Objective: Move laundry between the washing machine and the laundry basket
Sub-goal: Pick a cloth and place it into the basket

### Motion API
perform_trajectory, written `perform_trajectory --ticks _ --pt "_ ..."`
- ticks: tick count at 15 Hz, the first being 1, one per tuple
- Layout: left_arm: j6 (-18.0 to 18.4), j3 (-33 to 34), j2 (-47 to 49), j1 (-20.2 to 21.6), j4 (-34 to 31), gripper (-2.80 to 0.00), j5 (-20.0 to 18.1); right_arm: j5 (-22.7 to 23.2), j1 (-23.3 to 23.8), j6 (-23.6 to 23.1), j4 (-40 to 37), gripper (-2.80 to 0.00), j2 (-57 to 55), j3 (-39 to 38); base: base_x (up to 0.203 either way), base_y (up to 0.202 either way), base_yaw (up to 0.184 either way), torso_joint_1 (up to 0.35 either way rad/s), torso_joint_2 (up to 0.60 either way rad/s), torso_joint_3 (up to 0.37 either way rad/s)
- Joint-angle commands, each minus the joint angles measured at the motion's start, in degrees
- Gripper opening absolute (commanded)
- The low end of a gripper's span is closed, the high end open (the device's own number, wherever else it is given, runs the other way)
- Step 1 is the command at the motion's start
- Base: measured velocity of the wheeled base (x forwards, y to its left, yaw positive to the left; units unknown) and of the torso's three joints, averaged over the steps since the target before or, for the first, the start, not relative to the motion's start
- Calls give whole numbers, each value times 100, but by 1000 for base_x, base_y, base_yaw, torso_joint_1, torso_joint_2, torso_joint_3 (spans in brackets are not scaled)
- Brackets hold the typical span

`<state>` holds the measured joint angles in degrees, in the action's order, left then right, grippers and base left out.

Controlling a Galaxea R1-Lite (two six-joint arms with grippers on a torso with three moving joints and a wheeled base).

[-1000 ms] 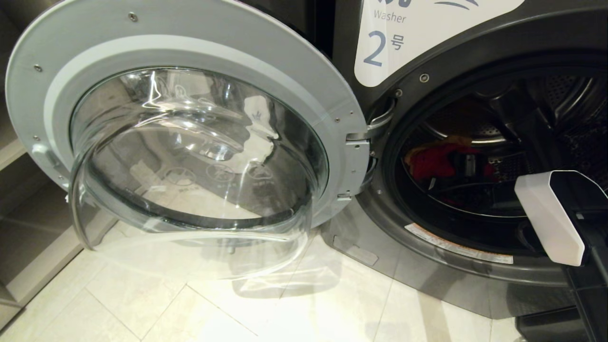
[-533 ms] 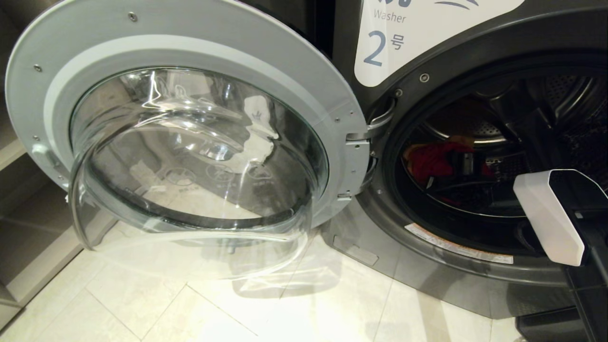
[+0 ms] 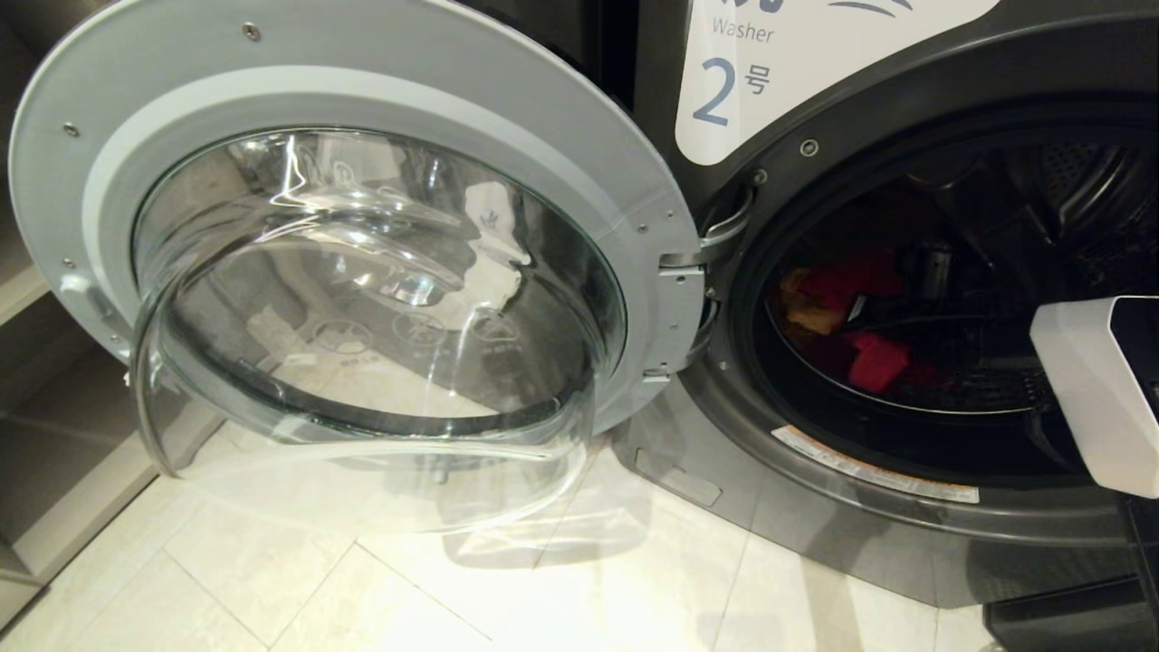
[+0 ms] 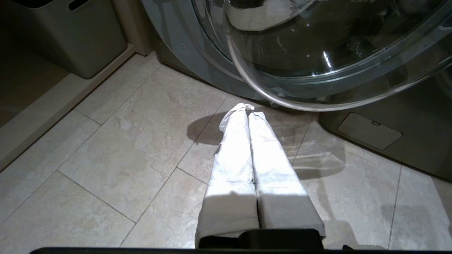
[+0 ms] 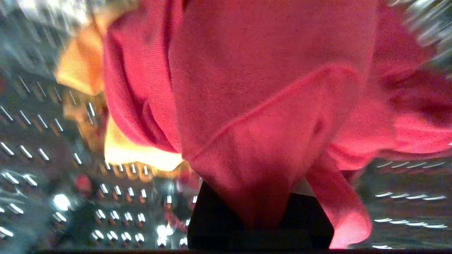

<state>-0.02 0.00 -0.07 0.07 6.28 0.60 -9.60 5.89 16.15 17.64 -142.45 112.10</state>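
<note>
Your right pincer (image 5: 261, 211) is inside the washing machine (image 3: 905, 507) drum, clamped onto the red garment (image 5: 268, 106), yellow-orange garment (image 5: 81, 63) bunched beside it; left pincer (image 4: 247, 114) closed, empty, below the door (image 3: 344, 226).

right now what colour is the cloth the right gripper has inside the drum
Bright red garment, clearest in the right wrist view; a yellow-orange garment lies beside it.

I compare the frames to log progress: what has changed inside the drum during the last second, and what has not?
The right gripper has closed on the red garment and lifted it; the yellow-orange garment now shows beside it. The washing machine door stays open, and the left gripper stays shut above the floor.
</note>
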Motion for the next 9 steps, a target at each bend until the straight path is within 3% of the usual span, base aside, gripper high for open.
perform_trajectory --ticks 1,6,9 --pt "-5 229 7 1 5 -280 2 -182 21 -13 29 -280 616 -349 0 0 0 0 0 0" --pt "-5 229 7 1 5 -280 2 -370 -150 -110 434 -280 1700 -1855 0 0 0 0 0 0" --pt "-7 229 7 1 5 -280 2 -461 -373 -443 1187 -280 2378 -3185 0 0 0 0 0 0"
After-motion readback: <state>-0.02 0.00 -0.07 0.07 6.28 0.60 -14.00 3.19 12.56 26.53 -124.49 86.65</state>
